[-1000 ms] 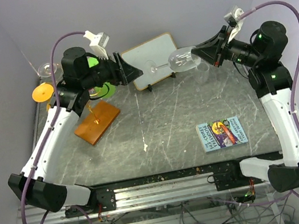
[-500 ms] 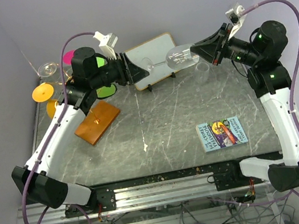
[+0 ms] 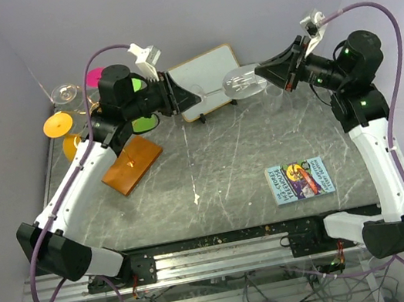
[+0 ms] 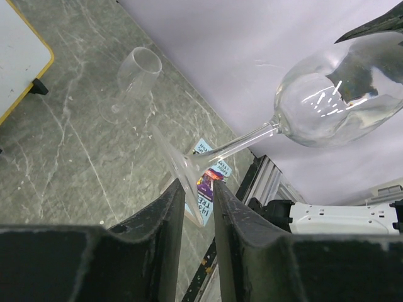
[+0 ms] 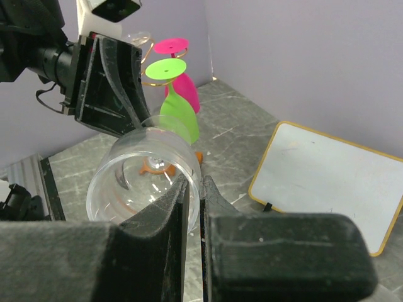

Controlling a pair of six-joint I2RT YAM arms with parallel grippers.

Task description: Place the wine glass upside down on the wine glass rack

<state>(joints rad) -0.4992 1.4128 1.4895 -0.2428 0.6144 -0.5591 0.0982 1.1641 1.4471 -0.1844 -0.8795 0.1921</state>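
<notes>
A book (image 3: 299, 180) lies near the front of the worktop (image 3: 218, 156). A bit further back, on the left, stands the rack (image 3: 131, 166). A green glass (image 5: 179, 112) and a pink glass (image 5: 190, 93) hang there with their feet up.

The wine glass (image 3: 241, 81) is further back still. It is up in the air, lying on its side, well away from the rack. The right jaws are clamped on the rim of its bowl.

A moment ago the left jaws were wide apart and had not reached the glass. Now the left arm has moved in, and the jaws have come close together around the flat foot of the glass. The foot sits right between them, but I cannot tell if they squeeze it yet.

I think this is a hand-over. Once the left jaws hold the foot tight, the right jaws can let go. Then the left arm can carry the glass to the rack, bowl down.
</notes>
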